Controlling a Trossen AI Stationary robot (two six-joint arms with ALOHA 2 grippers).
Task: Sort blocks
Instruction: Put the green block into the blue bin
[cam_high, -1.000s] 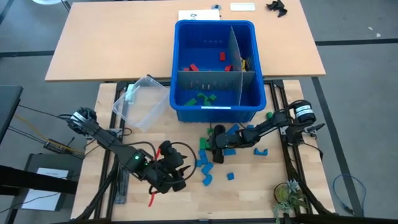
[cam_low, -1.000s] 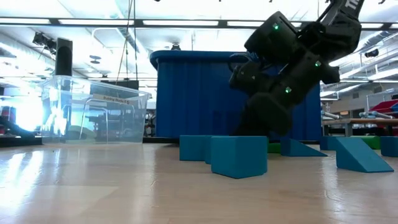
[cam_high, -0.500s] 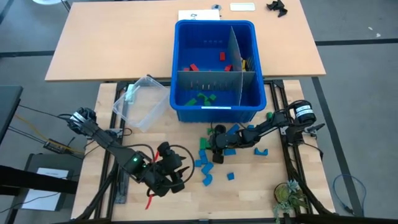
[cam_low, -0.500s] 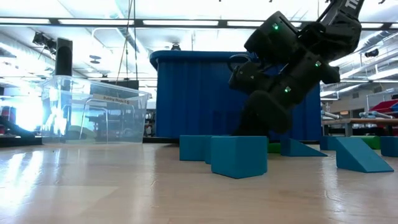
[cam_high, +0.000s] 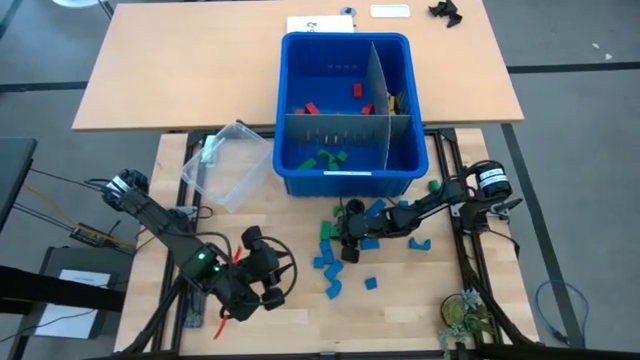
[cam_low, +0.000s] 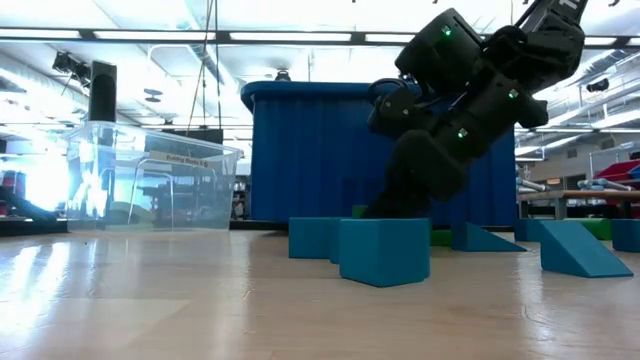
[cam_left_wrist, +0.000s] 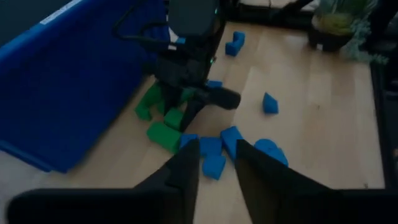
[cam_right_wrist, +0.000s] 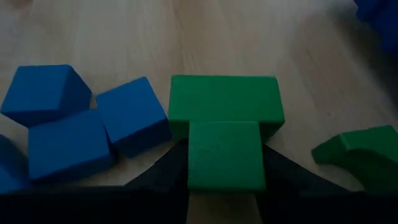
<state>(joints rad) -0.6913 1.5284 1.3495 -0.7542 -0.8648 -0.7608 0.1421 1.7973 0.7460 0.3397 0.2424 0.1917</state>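
Green block (cam_right_wrist: 224, 155) pinched in right pincer (cam_right_wrist: 224, 171); left pincer (cam_left_wrist: 214, 165) spread, block-free

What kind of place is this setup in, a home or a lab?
Most likely a robotics lab or workshop: long ceiling strip lights over an open room, a bare wooden table on a metal frame with cabling, and a divided blue bin for sorting toy blocks.

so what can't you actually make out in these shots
- Blue bin, high view: its yellow blocks, mostly hidden behind the grey divider.
- Right gripper, low view: fingertips blocked by the blue block in front.
- Green block at the right, right wrist view: right end cut off by the edge.
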